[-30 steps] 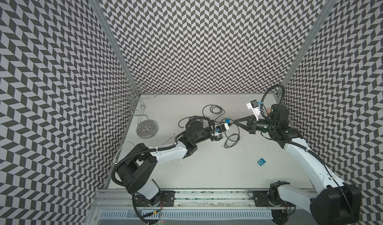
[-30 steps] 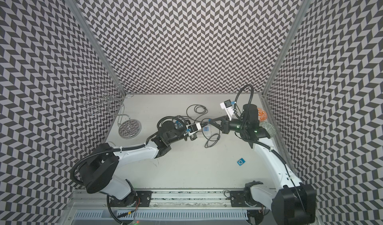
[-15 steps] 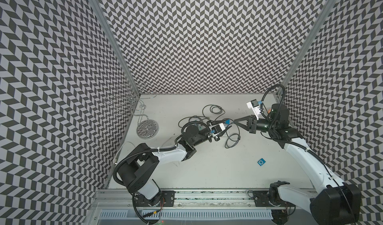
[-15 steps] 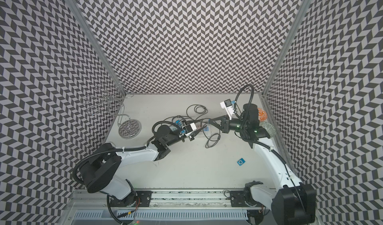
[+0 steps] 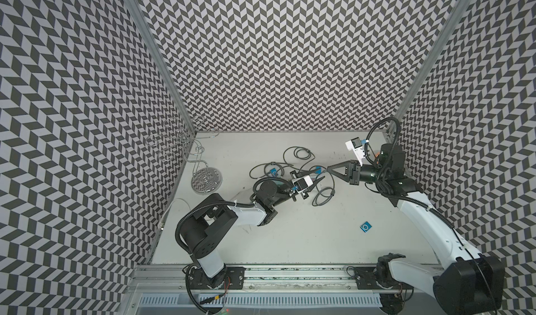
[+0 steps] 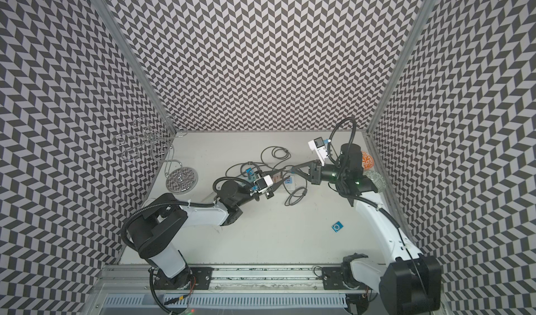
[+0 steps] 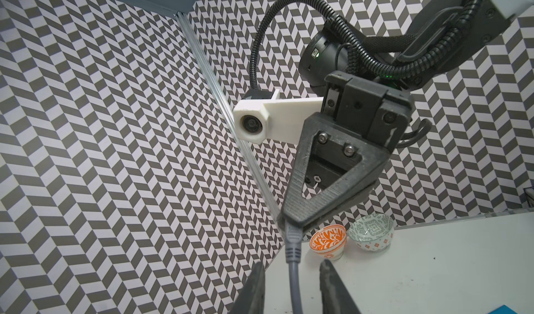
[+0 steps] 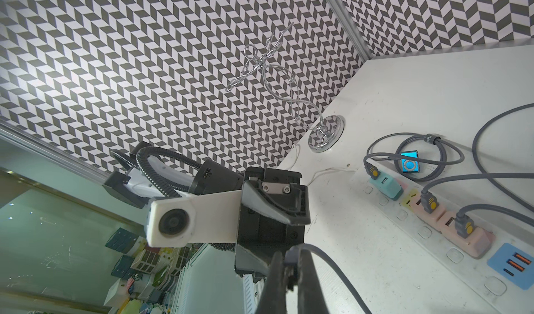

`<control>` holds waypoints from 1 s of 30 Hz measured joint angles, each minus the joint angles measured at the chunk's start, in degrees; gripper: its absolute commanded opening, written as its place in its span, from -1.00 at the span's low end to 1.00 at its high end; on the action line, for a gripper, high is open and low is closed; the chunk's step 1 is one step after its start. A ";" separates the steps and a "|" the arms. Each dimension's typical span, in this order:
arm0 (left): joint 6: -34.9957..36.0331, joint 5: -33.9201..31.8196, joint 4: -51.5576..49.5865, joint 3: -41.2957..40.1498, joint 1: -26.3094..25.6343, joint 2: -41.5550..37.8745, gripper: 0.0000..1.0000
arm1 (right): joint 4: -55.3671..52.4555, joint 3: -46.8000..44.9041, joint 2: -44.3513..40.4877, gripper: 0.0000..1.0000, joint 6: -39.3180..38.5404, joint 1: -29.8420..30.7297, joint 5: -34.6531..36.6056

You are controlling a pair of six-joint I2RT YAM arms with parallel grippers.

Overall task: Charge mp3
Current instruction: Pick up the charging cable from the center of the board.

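Right fingers [image 8: 307, 283] clamped on plug [image 7: 291, 237] of grey cable [image 7: 296, 286]; left fingers [image 7: 255, 289] apart, flanking cable. Blue mp3 [image 5: 366, 227] flat on worktop [image 5: 290, 241], well apart. Advice: keep slack, square plug to port before pushing.

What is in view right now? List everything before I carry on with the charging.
mp3 players: 2, blue; one on the table's near right, one within a cable coil beside the power strip.
cables: several, grey, looped mid-table; three are plugged in at the strip.
power strip: 1, white, mid-table.
charger adapters: a few, teal, pink and blue, on the strip.
wire stand: 1, silver, far left corner.
bowls: 2, orange-patterned and green-patterned, by the right wall.
left gripper: black, open, a finger on either side of a cable.
right gripper: black, shut on that cable's plug.
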 measured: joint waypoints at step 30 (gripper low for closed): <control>-0.48 1.31 2.82 1.46 -0.70 1.55 -0.68 | 2.49 -1.11 0.17 -1.00 2.82 0.00 -1.33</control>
